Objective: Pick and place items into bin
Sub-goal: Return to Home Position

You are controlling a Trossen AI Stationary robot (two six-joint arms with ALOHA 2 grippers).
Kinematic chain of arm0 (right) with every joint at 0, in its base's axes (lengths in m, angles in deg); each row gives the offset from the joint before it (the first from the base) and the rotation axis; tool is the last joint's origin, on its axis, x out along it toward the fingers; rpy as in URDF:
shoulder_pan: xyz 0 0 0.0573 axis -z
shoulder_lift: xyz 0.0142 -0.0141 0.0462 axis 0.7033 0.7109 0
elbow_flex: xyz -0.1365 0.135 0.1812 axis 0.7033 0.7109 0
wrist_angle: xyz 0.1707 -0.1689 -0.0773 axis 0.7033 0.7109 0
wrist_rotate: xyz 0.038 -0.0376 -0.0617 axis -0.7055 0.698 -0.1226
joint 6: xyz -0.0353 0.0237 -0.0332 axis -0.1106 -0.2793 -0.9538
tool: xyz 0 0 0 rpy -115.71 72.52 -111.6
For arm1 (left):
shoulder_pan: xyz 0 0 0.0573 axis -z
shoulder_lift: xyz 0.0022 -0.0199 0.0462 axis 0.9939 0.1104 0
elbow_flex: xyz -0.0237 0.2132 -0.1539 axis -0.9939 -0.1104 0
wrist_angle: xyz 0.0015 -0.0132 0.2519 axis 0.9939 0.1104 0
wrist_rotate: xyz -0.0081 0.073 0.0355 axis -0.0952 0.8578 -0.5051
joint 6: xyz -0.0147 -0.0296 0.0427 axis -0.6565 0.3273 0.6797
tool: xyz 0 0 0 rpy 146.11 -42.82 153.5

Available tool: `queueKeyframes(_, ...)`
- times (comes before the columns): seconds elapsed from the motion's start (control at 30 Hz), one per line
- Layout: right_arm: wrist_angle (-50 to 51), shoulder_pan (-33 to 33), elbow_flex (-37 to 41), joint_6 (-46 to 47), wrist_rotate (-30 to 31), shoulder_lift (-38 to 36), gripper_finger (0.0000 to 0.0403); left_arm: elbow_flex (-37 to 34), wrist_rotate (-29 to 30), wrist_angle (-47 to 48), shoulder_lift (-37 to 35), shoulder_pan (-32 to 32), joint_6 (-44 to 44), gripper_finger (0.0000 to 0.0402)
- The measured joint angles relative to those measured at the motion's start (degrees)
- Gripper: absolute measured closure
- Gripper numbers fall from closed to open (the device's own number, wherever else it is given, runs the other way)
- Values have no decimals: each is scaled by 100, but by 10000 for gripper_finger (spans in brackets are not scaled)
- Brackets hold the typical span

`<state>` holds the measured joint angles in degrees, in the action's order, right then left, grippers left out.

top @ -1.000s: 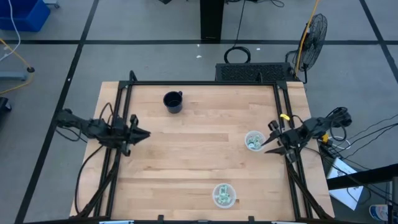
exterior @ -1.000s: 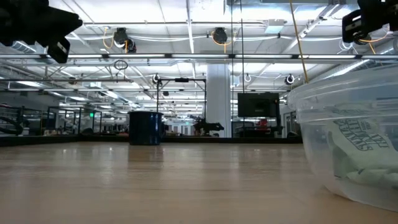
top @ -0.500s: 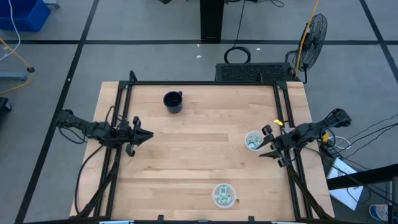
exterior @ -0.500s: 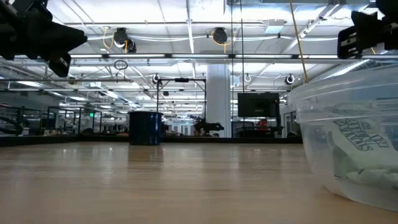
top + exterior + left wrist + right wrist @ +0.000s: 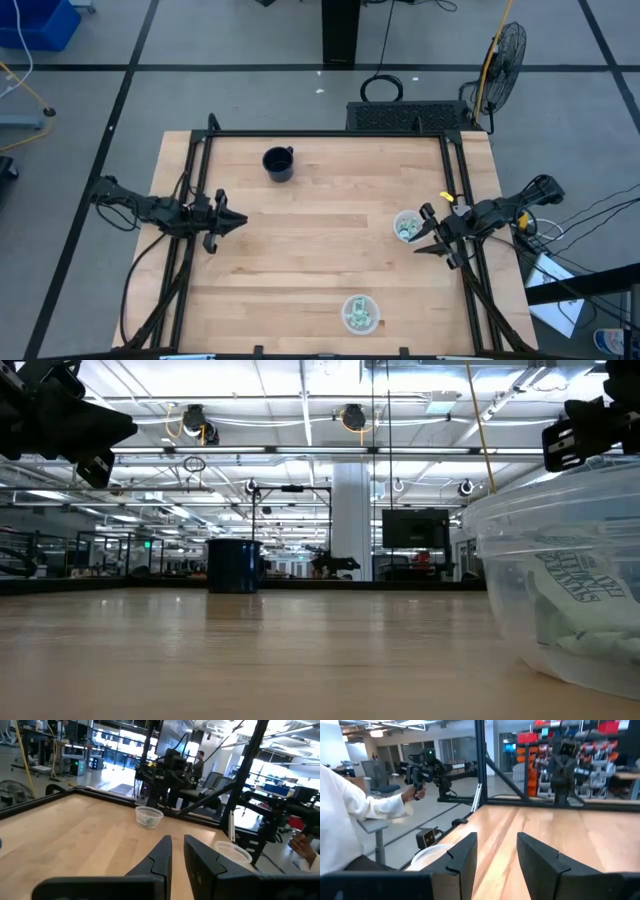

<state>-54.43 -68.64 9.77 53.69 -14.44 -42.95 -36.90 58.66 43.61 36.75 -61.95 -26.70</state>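
Since a second ago our right pincer (image 5: 428,232) has slid beside the cup (image 5: 407,226), fingers spread; it has already descended a little. Left pincer (image 5: 232,218) waits, nearly pressed together.

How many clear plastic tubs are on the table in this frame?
2. One clear tub sits near the table's right edge, just in front of the right gripper. The other tub sits at the near edge, right of centre. Both hold pale green packets; nothing suggests a hidden third.

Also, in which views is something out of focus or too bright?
Low view: the clear tub fills the right edge, soft and distorted, and ceiling lights glare. Left wrist view: its own fingers are blurred. Right wrist view: the white sleeve is washed out.
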Motion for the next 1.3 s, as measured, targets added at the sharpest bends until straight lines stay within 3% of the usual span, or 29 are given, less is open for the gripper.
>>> queueKeyframes(0.27, 90, 0, 7, 252, -4, 3, 273, 1, 1, 9, 2, 0, 438, 350)
queueKeyframes(1.3, 91, 0, 15, 252, -2, 3, 273, -4, 3, -18, 2, 0, 448, 350)
